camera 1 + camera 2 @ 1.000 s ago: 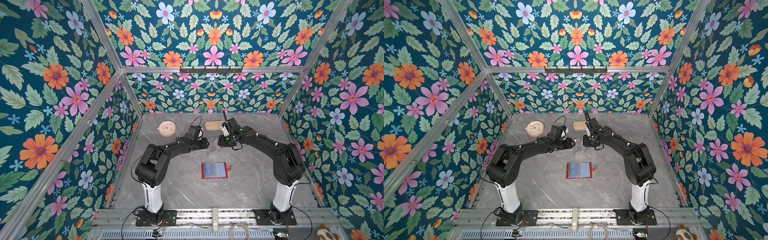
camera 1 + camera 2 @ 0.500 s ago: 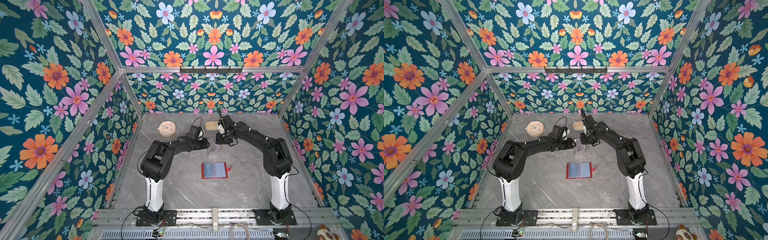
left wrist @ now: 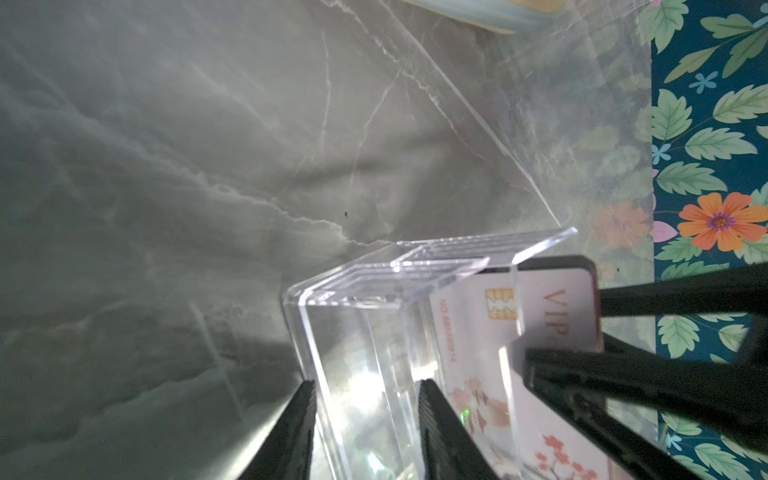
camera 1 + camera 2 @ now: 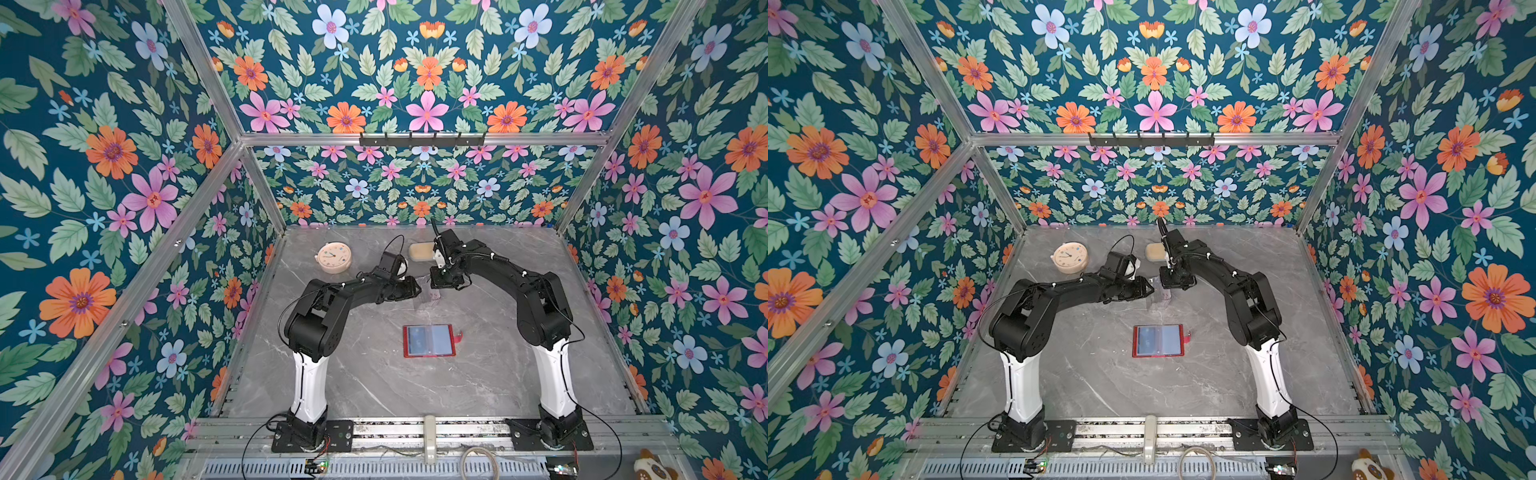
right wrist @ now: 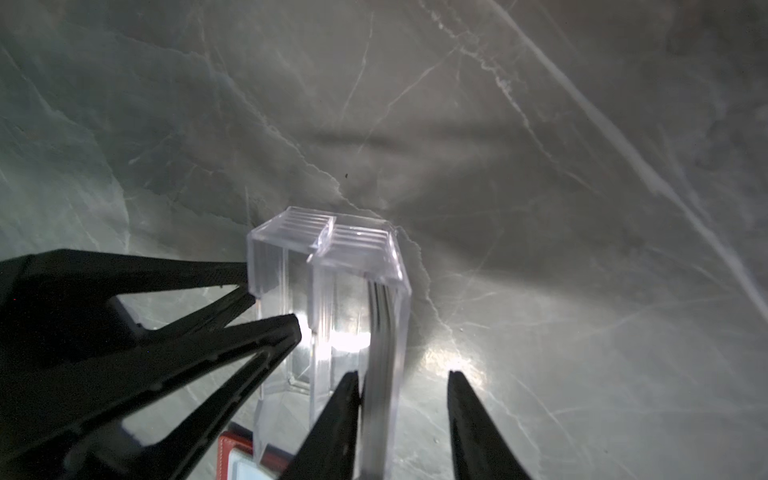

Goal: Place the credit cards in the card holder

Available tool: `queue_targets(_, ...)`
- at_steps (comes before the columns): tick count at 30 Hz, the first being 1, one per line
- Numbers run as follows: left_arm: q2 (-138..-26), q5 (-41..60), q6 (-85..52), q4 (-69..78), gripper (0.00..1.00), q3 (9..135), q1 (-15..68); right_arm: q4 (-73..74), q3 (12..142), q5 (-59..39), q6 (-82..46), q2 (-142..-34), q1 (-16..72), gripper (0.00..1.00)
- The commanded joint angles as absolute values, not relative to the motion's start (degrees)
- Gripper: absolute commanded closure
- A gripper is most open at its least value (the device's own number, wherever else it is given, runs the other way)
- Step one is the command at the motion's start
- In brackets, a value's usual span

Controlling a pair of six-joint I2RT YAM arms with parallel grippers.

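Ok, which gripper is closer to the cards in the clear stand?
Right. The right gripper straddles the cards in the clear stand; the left gripper is at the stand's opposite side, off the cards.

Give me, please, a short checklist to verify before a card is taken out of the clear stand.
1. Card holder lies open, sleeves up: ok.
2. Cards sit in the stand, tops exposed: ok.
3. Right gripper open around the cards: ok.
4. Only one card between its jaws: cannot tell.
5. Left gripper firmly holding the stand: cannot tell.
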State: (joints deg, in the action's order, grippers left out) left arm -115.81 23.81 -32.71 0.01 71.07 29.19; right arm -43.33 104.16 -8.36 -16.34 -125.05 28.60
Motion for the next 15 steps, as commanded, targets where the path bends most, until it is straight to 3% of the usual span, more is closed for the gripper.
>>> queue_targets(1,-115.86,21.97,-32.86,-1.94,0.58,70.45,29.09,-45.98,105.15,-6.88,-15.30,-125.68,28.65,0.63)
queue_targets(15,-115.07,21.62,-33.31,-1.49,0.59,69.11,29.09,-50.31,109.24,-2.78,-14.17,-128.06,29.54,0.64)
